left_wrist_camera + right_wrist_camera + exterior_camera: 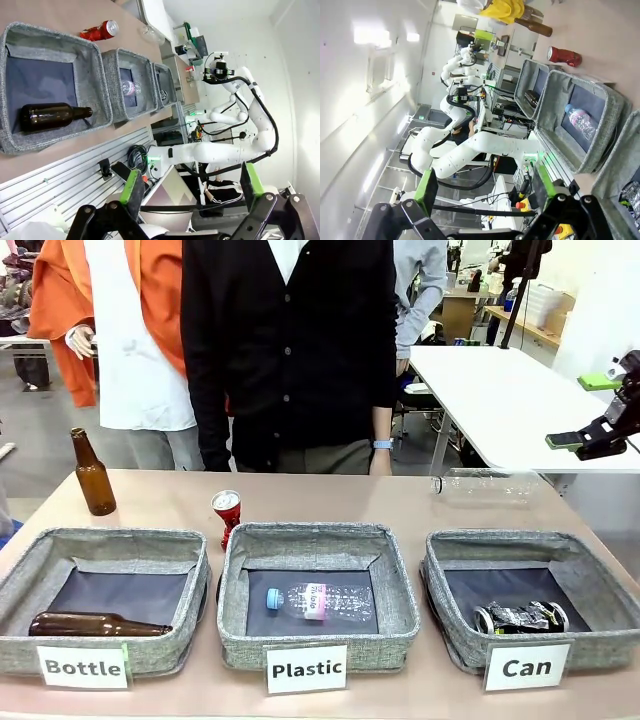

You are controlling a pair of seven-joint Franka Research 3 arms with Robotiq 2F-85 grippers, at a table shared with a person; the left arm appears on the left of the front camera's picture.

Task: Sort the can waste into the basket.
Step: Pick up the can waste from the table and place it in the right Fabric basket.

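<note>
Your left tool (191, 182) and right tool (583, 411) were wide open, holding nothing. The crushed can (520, 617) lay in the Can basket (600, 645) by the front right corner of the surface (150, 500). The red can (226, 512) stood just behind the Plastic basket (318, 536).

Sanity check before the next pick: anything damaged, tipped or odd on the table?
The black-and-silver can in the grey woven basket marked Can is crushed. A clear plastic bottle lies on its side on the table behind that basket. The red can stands upright outside the baskets. No spill visible.
</note>
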